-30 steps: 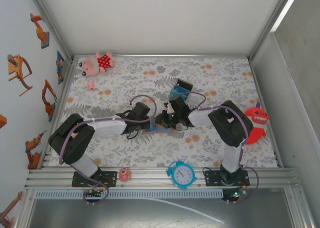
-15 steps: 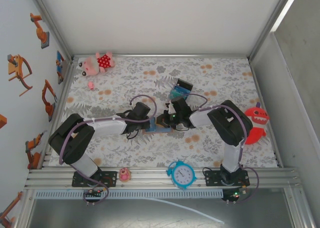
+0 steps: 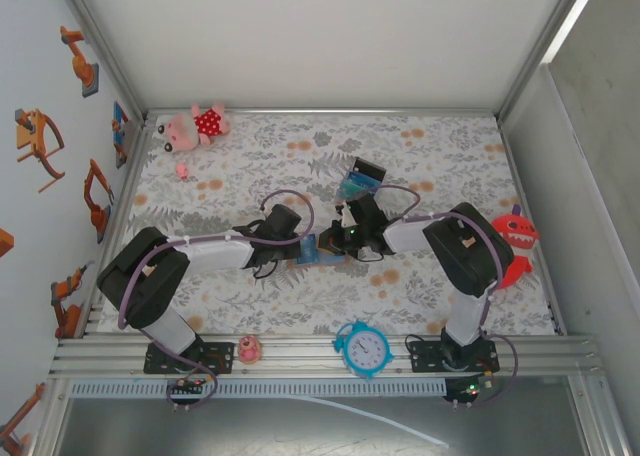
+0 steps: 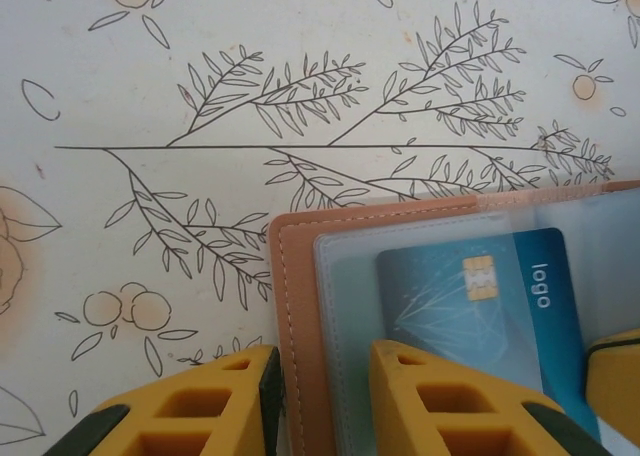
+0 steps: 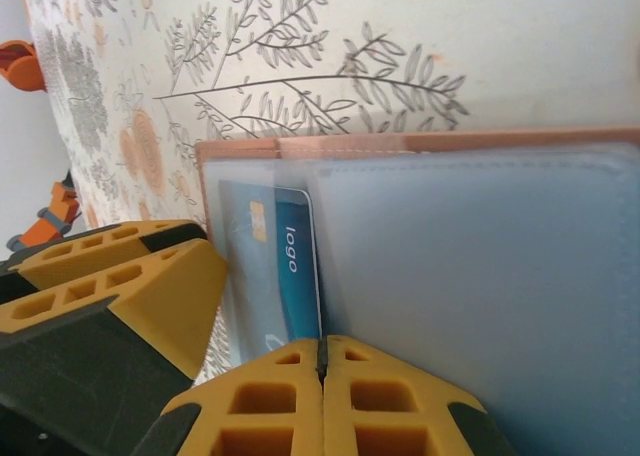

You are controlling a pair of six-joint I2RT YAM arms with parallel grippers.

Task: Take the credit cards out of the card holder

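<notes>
The tan leather card holder (image 4: 300,306) lies open on the floral cloth between the two arms (image 3: 318,258). A teal credit card (image 4: 480,306) with a gold chip and the word "logo" sits in its clear inner pocket. My left gripper (image 4: 320,401) is partly open over the holder's left edge, with one finger outside the leather and the other on the pocket. In the right wrist view the credit card (image 5: 285,276) runs down into the seam of my right gripper (image 5: 322,361), which is shut on its end. A blue-grey pocket leaf (image 5: 480,286) stands beside it.
A small black box with teal cards (image 3: 362,179) lies just behind the grippers. A pink pig toy (image 3: 195,126) is at the back left and a red shark toy (image 3: 512,244) at the right edge. A blue clock (image 3: 364,348) and a small pink figure (image 3: 249,350) sit on the front rail.
My right gripper has closed fully and its arm has shifted slightly to the right. The left arm has held still with the holder.
</notes>
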